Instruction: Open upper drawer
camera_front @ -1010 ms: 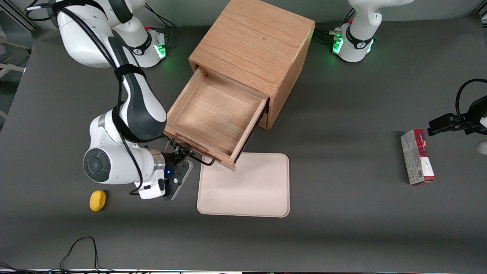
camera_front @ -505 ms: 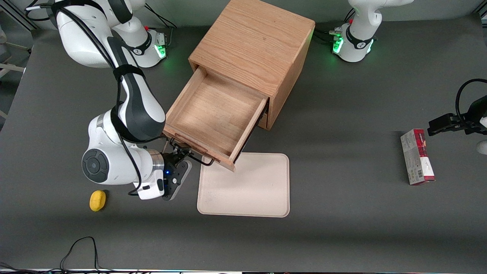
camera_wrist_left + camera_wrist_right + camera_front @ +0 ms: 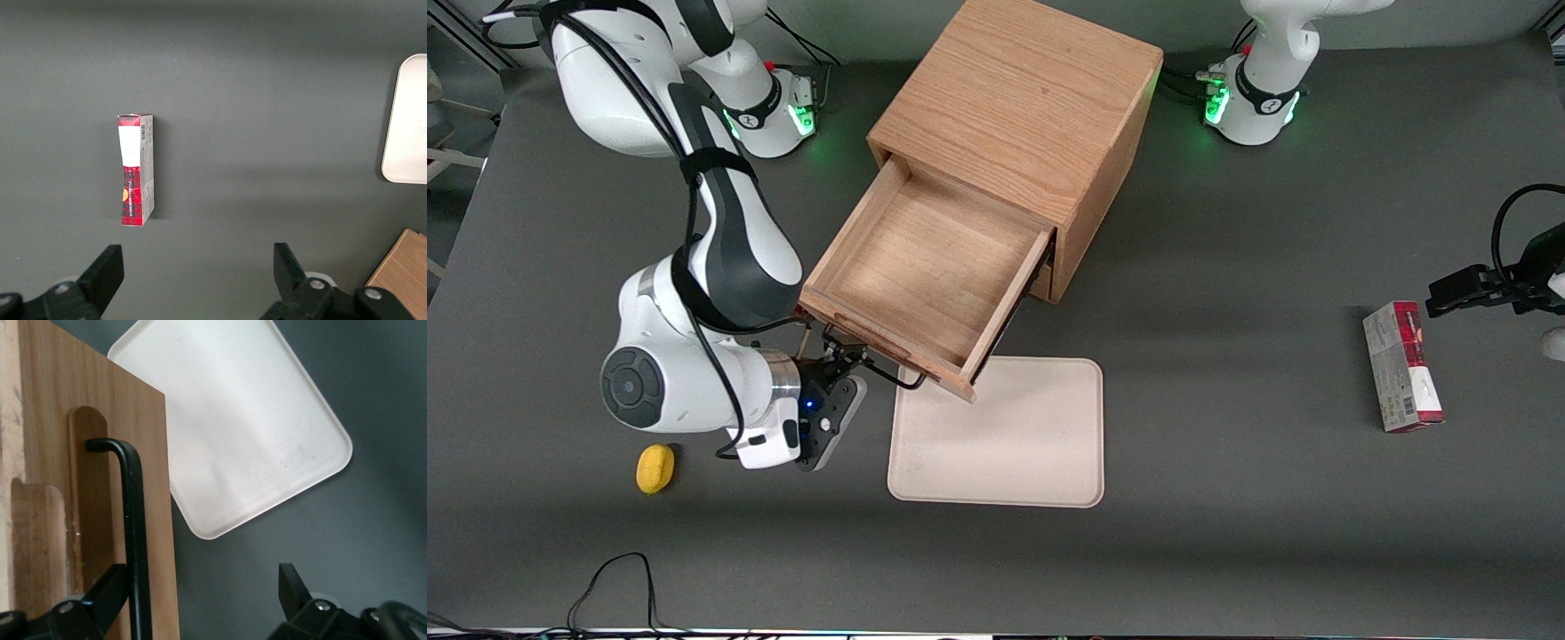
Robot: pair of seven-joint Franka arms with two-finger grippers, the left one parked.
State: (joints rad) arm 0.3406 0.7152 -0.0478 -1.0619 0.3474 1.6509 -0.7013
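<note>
Your upper drawer [image 3: 925, 284] is pulled well out of the oak cabinet [image 3: 1018, 107], toward the front camera and the working arm's end of the table. Inside it you see only bare wood floor and walls. The cream tray [image 3: 1000, 436] lies flat on the table [image 3: 1227, 533] nearer the front camera than the cabinet, with nothing on it; the drawer's front corner overhangs the tray's edge.

Your gripper [image 3: 838, 363] sits right at the drawer front, just under its lip, at the end of the handle nearest the working arm. In the right wrist view the black bar handle [image 3: 133, 540] runs down the drawer front [image 3: 93, 487], and your gripper [image 3: 200, 603] is spread wide: one finger [image 3: 110, 593] sits against the wood beside the bar, the other finger [image 3: 290, 590] is well apart from it over bare table. So fingers apart, nothing clamped, bar just inside the near finger.

A yellow object [image 3: 655, 468] lies on the table near the gripper's wrist, closer to the front camera. A red and grey box [image 3: 1401, 366] lies flat toward the parked arm's end, also seen in the left wrist view [image 3: 136, 170].
</note>
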